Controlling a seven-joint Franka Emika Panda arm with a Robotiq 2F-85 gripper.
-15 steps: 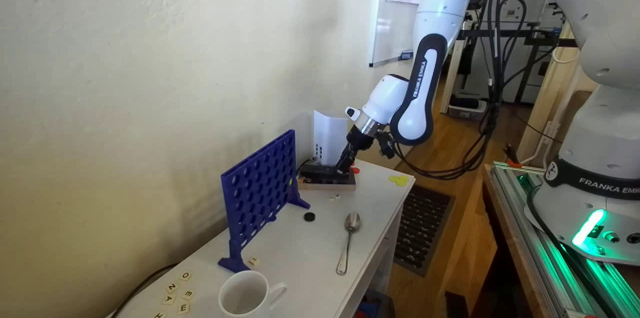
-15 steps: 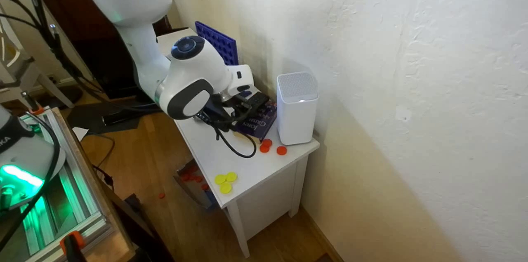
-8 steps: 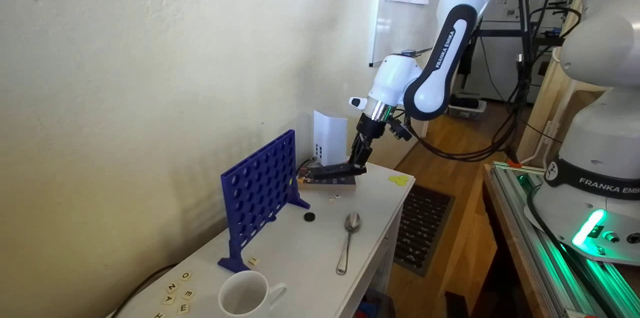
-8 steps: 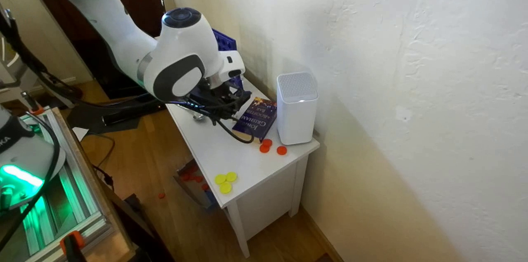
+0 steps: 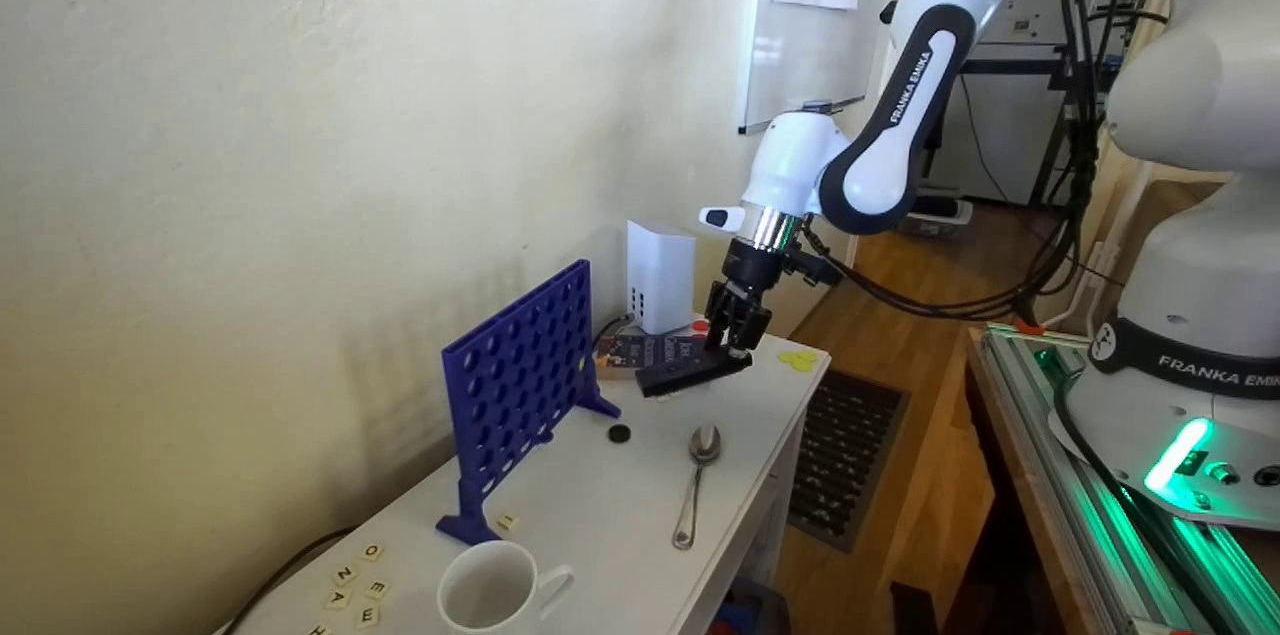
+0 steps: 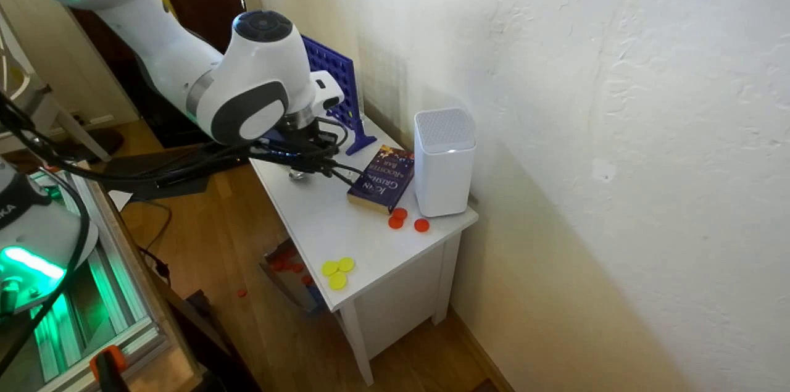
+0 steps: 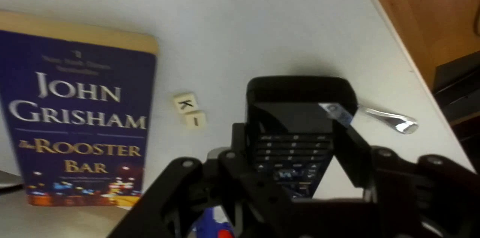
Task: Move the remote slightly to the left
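Purple book point(image 7: 80, 118) at the left of the wrist view, then two tiles point(image 7: 189, 108) left of centre. Right of centre, the gripper point(image 7: 292, 146) pinches the remote point(image 7: 292, 118) by its sides, fingers parted by its width, seemingly above the table point(image 7: 262, 24); the spoon point(image 7: 392, 120) lies farther right. To place it well: carry it only slightly, clear of the tiles, level it, lower gently, then release.

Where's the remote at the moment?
Held in the claw: in the wrist view, the remote sits right of centre, with the book and two letter tiles to its left and the spoon showing past its right edge.
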